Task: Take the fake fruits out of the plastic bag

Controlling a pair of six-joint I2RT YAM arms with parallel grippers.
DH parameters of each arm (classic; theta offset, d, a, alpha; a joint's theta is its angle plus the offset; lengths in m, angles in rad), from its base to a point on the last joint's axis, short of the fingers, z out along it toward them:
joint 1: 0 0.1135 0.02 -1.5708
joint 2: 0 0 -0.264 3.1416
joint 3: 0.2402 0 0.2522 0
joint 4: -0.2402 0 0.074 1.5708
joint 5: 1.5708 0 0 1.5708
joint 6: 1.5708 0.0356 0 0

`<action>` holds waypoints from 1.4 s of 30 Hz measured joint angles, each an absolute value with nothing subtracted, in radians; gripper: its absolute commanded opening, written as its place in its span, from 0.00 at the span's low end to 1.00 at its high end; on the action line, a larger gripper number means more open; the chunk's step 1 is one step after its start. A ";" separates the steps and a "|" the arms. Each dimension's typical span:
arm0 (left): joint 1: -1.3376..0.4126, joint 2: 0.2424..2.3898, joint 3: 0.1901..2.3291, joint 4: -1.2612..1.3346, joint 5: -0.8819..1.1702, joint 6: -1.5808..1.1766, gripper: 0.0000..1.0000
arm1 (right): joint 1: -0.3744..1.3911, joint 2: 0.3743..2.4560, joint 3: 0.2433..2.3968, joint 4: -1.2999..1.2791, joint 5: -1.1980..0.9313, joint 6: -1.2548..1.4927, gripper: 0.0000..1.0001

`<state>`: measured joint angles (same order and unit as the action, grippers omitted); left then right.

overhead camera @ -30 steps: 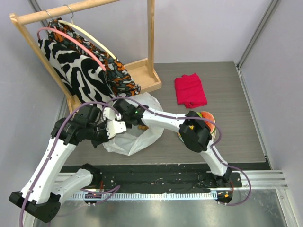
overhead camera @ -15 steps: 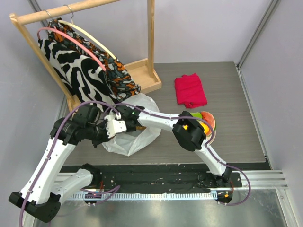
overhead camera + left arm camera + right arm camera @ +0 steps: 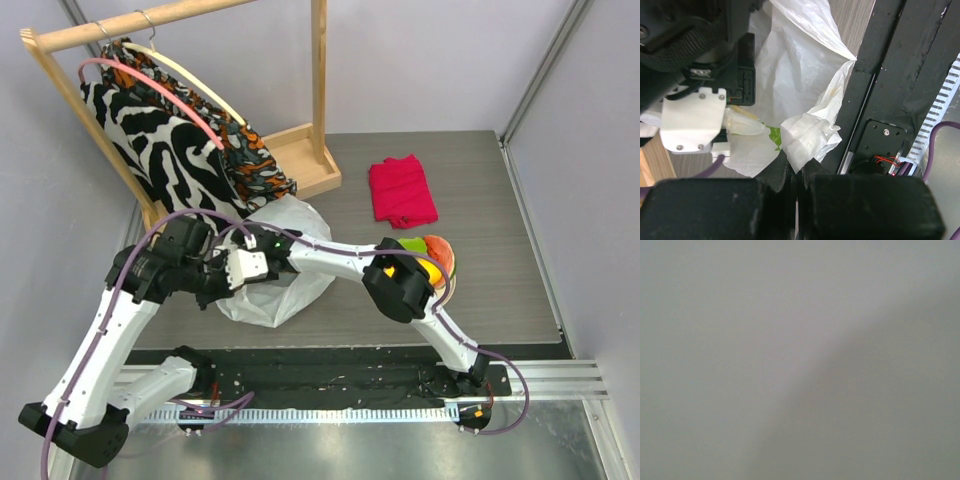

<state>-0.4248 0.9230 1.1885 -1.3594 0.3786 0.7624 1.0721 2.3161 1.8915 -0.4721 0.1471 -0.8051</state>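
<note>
Fruits (image 3: 432, 252) lie in a small heap right of centre in the top view, green, orange-red and yellow. More of them shows than a second ago, since the right arm's elbow has swung left off them. The right gripper (image 3: 256, 264) has pushed further down into the mouth of the bag (image 3: 262, 300) at centre left. Its fingers are buried under plastic and wrist, so I cannot tell whether they stand apart or grip anything, and its own camera gives only a blank grey blur. The brown bits that showed in the bag's mouth a second ago are now covered. The left gripper (image 3: 797, 172) is clamped tight on a bunched fold of the bag's rim, at the bottom centre of its wrist view. It has not moved in the top view. Inside the bag that wrist view shows a patch of green and a pale yellow shape under a layer of plastic. I cannot tell whether either is fruit or print. The bag lies crumpled on the table (image 3: 500, 290), just below the foot of the rack (image 3: 318, 90). A zebra garment (image 3: 160, 140) hangs on the rack at upper left. A red cloth (image 3: 402, 190) lies folded above the heap, well apart from the bag.
</note>
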 measured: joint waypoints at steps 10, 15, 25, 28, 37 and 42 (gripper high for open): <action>-0.425 0.926 1.224 -1.359 0.402 0.762 0.00 | 1.086 2.318 1.900 -0.481 0.147 -0.828 0.24; -0.425 0.922 1.223 -1.359 0.402 0.760 0.00 | 1.087 2.318 1.900 -0.484 0.142 -0.829 0.11; -0.423 0.892 1.208 -1.359 0.373 0.739 0.00 | 1.082 2.082 1.614 -0.516 0.103 -0.759 0.02; -0.422 0.890 1.228 -1.361 0.384 0.727 0.00 | 1.066 1.980 1.534 -0.526 0.104 -0.698 0.17; -0.419 0.890 1.324 -1.361 0.495 0.657 0.00 | 0.996 1.977 1.722 -0.593 -0.091 -0.396 0.59; -0.418 0.935 1.382 -1.358 0.521 0.653 0.00 | 1.023 2.117 1.888 -0.542 -0.217 -0.191 0.75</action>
